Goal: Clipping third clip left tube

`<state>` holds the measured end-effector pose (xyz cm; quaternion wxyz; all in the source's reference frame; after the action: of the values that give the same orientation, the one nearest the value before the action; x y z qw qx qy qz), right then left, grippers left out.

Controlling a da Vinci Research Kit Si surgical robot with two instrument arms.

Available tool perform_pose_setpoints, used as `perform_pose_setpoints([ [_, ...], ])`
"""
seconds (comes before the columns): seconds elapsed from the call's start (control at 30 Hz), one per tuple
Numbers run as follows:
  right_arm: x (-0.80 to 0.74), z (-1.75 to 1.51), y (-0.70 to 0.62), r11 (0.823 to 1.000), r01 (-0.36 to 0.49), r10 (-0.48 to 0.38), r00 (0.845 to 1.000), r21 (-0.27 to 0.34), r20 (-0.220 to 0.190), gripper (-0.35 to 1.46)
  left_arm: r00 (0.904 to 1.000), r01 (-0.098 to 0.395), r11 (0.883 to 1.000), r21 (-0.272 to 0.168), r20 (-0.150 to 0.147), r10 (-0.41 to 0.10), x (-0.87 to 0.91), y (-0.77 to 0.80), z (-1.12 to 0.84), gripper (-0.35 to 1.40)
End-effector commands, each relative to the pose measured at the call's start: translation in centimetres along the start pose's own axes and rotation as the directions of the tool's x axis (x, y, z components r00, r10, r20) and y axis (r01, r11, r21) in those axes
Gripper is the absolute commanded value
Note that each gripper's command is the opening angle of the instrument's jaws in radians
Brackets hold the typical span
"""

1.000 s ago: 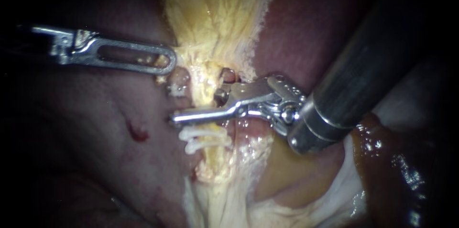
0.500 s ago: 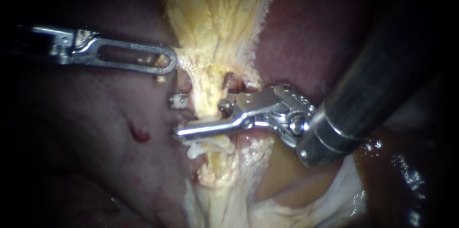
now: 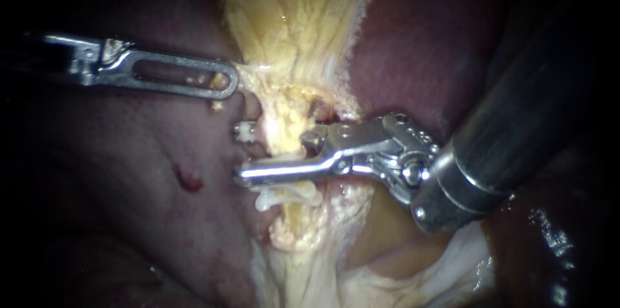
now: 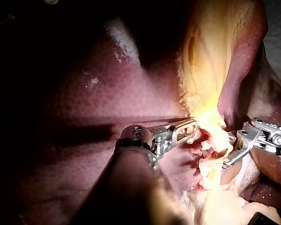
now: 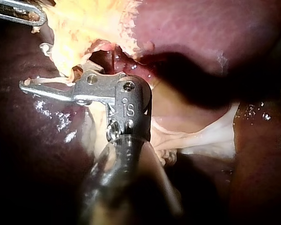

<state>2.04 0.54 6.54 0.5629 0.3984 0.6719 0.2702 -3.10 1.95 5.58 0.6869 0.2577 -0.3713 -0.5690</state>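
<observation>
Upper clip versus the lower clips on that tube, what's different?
The upper clip shows only its white end at the tube's left edge, above the right instrument; the lower clips lie just under it, white bars crossing the tube. Both are white, on the same tube.

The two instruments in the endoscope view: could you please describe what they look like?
The left instrument is silvery metal, its tip a long, round-ended, slotted loop. The right instrument has a slim silvery tip, a riveted metal hinge block and a thick dark shaft with a bright ring.
</observation>
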Motion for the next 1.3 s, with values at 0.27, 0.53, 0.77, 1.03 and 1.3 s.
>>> perform_pose_setpoints([
  [0.27,-0.02,-0.08,0.07,1.000,0.002,-0.002,1.000,-0.021,-0.003,0.40,1.0000,-0.001,1.000,0.000,0.001,0.001,0.01,0.00,0.01,-0.35],
  [0.53,-0.02,-0.21,0.13,0.999,0.002,-0.002,1.000,-0.045,-0.005,0.17,1.0000,-0.001,1.000,0.000,0.001,0.001,0.01,0.01,0.01,-0.35],
  [0.77,-0.03,-0.28,0.13,0.999,0.001,-0.001,1.000,-0.053,-0.004,-0.35,1.0000,-0.001,1.000,0.000,0.001,0.001,0.01,0.01,0.01,-0.35],
  [1.03,-0.04,-0.29,0.12,1.000,0.007,-0.007,1.000,0.003,0.020,-0.35,1.0000,-0.001,1.000,0.000,0.001,0.001,0.01,0.01,0.01,-0.35],
  [1.3,-0.05,-0.30,0.11,0.999,0.011,-0.013,0.999,0.050,0.040,-0.35,1.0000,-0.001,1.000,0.000,0.001,0.001,0.01,0.01,0.01,-0.35],
])
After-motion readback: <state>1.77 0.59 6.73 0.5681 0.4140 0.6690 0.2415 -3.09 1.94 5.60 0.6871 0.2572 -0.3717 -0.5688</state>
